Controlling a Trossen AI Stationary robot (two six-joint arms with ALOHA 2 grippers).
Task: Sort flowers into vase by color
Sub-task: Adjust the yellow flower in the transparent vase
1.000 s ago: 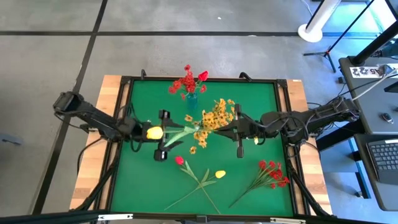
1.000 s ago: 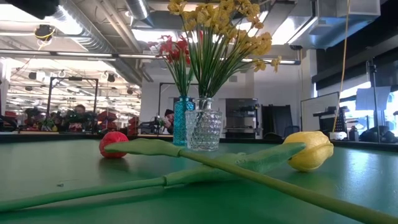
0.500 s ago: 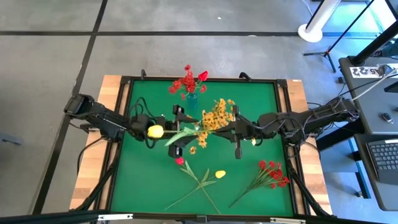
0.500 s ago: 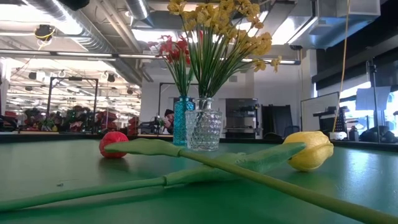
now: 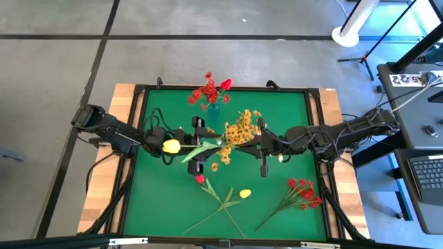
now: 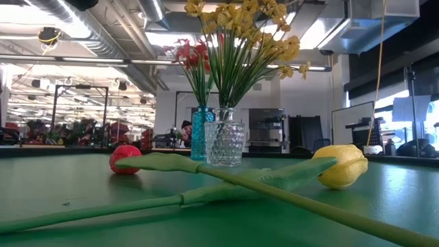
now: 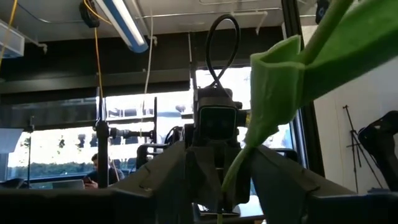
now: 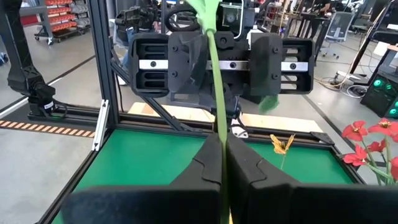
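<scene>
1. Yellow-budded artificial flower on a thin green stem spans mid-air between both pincers, mid-handover.
2. Right gripper clamps the stem's end.
3. Left gripper, partly open, straddles the stem nearer the bud; contact unclear.

Two vases stand on the desk: one blue vase, one clear vase. Three single buds: two yellow buds, one red bud. One loose red sprig lies flat. Two arms present.
</scene>
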